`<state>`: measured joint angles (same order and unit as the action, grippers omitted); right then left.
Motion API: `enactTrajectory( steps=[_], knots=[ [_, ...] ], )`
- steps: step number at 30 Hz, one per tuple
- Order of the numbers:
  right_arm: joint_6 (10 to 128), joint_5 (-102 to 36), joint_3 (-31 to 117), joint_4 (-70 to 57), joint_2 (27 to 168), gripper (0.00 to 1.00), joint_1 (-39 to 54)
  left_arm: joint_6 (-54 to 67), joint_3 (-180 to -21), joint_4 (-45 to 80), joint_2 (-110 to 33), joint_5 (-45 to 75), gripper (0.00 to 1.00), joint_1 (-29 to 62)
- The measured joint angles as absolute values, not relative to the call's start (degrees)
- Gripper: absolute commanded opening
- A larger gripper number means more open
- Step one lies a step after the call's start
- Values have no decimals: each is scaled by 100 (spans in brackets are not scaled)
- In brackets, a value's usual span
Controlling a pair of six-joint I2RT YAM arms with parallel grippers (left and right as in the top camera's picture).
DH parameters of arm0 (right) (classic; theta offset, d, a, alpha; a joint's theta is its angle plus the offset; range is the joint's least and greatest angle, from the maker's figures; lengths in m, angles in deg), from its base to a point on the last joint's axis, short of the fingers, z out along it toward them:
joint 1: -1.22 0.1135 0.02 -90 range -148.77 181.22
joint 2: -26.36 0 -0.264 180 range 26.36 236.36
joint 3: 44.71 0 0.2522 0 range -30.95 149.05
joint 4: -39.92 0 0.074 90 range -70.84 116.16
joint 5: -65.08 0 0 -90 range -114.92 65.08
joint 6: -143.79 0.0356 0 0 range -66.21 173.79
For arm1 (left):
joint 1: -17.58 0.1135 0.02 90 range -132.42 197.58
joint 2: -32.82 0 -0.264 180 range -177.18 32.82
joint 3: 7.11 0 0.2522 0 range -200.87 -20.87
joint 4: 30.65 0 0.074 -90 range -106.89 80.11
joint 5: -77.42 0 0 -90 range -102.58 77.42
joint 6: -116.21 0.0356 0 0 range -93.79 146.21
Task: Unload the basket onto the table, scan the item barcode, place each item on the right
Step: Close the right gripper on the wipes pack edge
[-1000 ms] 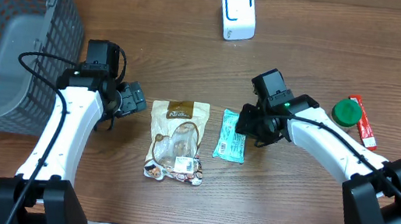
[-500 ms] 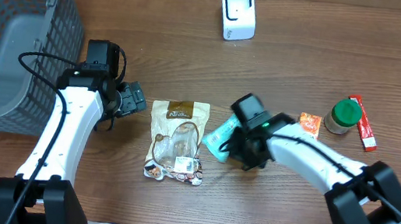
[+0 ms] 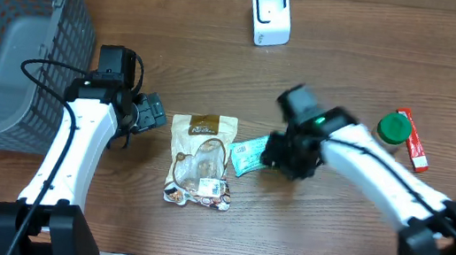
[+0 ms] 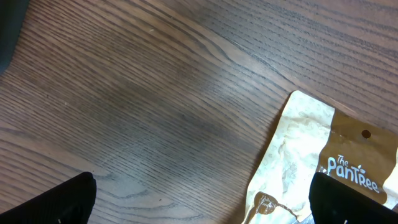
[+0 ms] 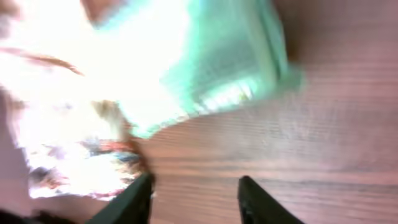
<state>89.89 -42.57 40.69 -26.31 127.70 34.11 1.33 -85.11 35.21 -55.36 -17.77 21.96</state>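
- Teal packet (image 3: 248,155): it lies flat on the table (image 3: 327,249), just to the right of the brown pouch (image 3: 199,159), with its near end touching or almost touching the pouch's edge. It probably sits there because it has not yet been gripped well enough to lift.
- Right gripper (image 5: 193,198): it hangs over the packet's end farthest from the pouch. The jaws stand partly apart with only bare wood between them, so it has hold of nothing. In its wrist view the packet lies past the fingertips (image 5: 134,199), not between them.
- Left gripper (image 4: 202,202): it is parked on the pouch's left side, spread to its widest and empty, with one corner of the pouch in view. It looks to be waiting clear of the work.
- Scanner (image 3: 270,15): it stands well beyond the pouch's far end and a little to the right, with its window facing the robot. The packet would have to be carried there, code side towards the window.
- Hard to make out: the white label on the packet's upper face, at the end by the pouch, is likely the barcode. The right wrist view is blurred and washed out with glare, so print cannot be read. From overhead the right arm hides the fingertips, so whether they touch the packet cannot be told.
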Motion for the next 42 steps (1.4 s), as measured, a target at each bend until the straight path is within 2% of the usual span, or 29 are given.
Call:
enactTrajectory(
  steps=[9, 22, 31, 39, 42],
  knots=[
    [8064, -3691, 4139, -2432, 12564, 62, 2937, 133, -8511, 3521, -5536, -1777, 100, 2196],
    [7922, -3499, 3457, -1269, 12724, 67, 3074, 133, -8511, 3521, -5536, -1777, 100, 2196],
    [7927, -3516, 3385, -1098, 13248, 66, 3282, 133, -8511, 3521, -5536, -1777, 100, 2196],
    [8014, -3525, 3385, -1094, 13340, 57, 3363, 133, -8511, 3518, -5536, -1777, 100, 2196],
    [8088, -3525, 3385, -1096, 13340, 57, 3363, 133, -8511, 3518, -5536, -1777, 100, 2196]
  ],
)
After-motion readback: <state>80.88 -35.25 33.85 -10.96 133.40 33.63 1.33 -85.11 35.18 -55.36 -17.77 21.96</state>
